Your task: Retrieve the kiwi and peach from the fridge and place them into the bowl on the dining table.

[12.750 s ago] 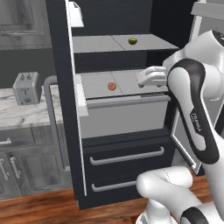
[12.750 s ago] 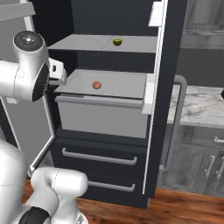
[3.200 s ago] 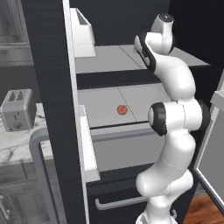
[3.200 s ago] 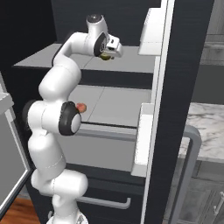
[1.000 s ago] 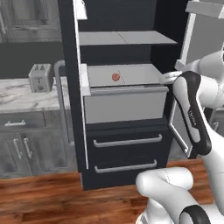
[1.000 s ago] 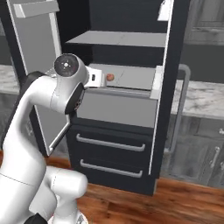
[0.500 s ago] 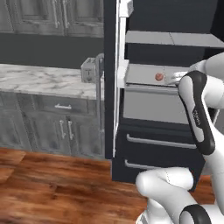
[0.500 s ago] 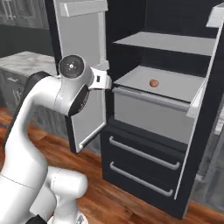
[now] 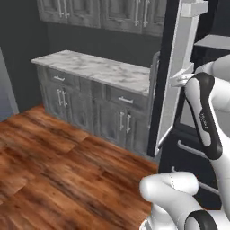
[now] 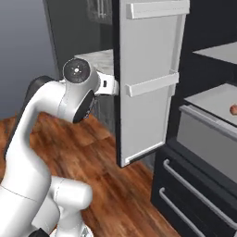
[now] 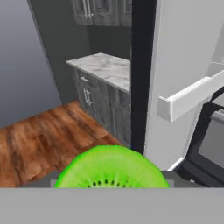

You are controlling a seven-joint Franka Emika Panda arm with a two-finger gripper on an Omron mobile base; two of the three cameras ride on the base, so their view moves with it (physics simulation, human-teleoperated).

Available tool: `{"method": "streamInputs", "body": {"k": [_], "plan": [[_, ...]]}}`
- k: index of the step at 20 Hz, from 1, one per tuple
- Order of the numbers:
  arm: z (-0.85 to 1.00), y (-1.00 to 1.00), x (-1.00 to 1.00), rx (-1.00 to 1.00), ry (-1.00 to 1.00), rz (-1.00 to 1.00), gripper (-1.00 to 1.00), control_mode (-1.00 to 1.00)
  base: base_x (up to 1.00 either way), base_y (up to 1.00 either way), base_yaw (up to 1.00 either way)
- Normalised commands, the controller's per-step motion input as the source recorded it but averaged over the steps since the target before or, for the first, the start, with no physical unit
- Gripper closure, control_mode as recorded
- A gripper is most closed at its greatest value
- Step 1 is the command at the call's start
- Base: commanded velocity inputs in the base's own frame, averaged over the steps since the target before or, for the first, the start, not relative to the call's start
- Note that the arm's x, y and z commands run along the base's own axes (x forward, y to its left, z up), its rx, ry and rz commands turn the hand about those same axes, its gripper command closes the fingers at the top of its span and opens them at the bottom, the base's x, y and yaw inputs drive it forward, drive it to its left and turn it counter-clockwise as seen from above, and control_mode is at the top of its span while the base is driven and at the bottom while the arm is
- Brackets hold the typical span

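A kiwi (image 11: 113,168) shows its bright green cut face with dark seeds at the bottom of the hand view, right at my gripper, which is shut on it; the fingertips are hidden behind the fruit. In the right base view my gripper (image 10: 112,86) is held at chest height just left of the fridge's open door (image 10: 148,83). The peach (image 10: 233,109) lies on a grey shelf inside the fridge at the far right. In the left base view the hand (image 9: 183,80) sits against the fridge door (image 9: 177,76). The bowl and the dining table are out of view.
A marble counter (image 9: 99,67) on grey cabinets runs left of the fridge. Wooden floor (image 9: 54,157) spreads out in front. Two fridge drawers (image 10: 194,185) with bar handles lie below the shelves. A dark grey wall closes the far left.
The whole picture has shifted: the base has turned left, so the fridge slid to the right edge and the counter and floor came into view. The arm keeps its folded pose.
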Motion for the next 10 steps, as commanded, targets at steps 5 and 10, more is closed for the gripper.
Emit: {"method": "streamInputs", "body": {"k": [5, 10], "plan": [[0.00, 0.00, 0.00, 0.00, 0.00, 0.00, 1.00, 1.00, -0.12, -0.13, 0.68], [0.00, 0.00, 0.00, 0.00, 0.00, 0.00, 1.00, 1.00, -0.06, -0.08, 0.67]]}}
